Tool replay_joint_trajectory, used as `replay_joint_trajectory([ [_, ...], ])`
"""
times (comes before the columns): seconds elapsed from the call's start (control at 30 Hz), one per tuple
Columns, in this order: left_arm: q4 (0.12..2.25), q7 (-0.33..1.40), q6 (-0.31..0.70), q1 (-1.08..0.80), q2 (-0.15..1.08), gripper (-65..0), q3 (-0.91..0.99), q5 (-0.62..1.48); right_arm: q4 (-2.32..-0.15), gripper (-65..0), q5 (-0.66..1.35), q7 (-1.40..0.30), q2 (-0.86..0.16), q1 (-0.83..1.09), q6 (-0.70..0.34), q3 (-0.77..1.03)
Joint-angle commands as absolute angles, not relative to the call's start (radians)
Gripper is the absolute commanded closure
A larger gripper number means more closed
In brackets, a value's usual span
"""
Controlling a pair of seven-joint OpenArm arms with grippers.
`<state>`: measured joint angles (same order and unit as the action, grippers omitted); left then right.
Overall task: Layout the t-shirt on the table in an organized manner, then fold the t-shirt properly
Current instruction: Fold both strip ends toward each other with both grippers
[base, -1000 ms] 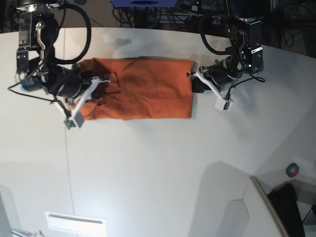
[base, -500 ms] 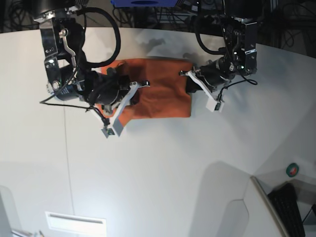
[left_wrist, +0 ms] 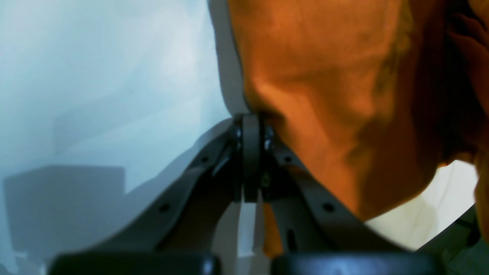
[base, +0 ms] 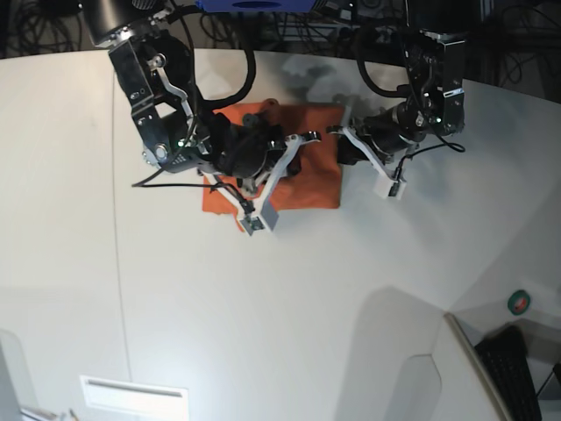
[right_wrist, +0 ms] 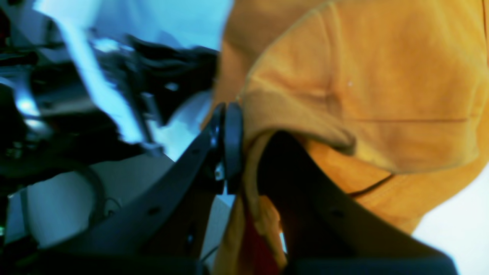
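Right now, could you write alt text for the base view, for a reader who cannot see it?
Two robot arms work an orange t-shirt on a white table. The right pincer, reaching in from the view's left, holds shirt cloth above the rest of the garment. The left pincer is clamped on the shirt's edge on the view's right.

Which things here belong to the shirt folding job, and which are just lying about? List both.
Belonging to the job:
- orange soft cloth t-shirt
- large matte white table
- left gripper, shut on the shirt
- right gripper, shut on the shirt

Just lying about:
- small round green and red object
- black keyboard
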<state>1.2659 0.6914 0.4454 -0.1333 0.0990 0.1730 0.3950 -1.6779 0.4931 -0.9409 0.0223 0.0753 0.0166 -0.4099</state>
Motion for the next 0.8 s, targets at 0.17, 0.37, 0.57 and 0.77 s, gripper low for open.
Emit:
replay_joint_trajectory([
  [0.17,1.274,0.707,0.437,-0.133,0.110,0.0,0.173,0.375,-1.682,0.0,0.506,-0.931,0.054,0.048,0.012,-0.420],
  [0.37,1.274,0.707,0.437,-0.133,0.110,0.0,0.173,0.375,-1.633,0.0,0.506,-0.891,0.071,0.035,0.012,-0.421],
  [0.57,1.274,0.707,0.437,-0.131,0.108,0.0,0.173,0.374,-1.624,0.0,0.506,-0.883,0.068,0.031,0.012,-0.512],
  [0.77,1.274,0.707,0.437,-0.131,0.110,0.0,0.173,0.374,-1.598,0.0,0.506,-0.886,0.070,0.025,0.012,-0.495],
])
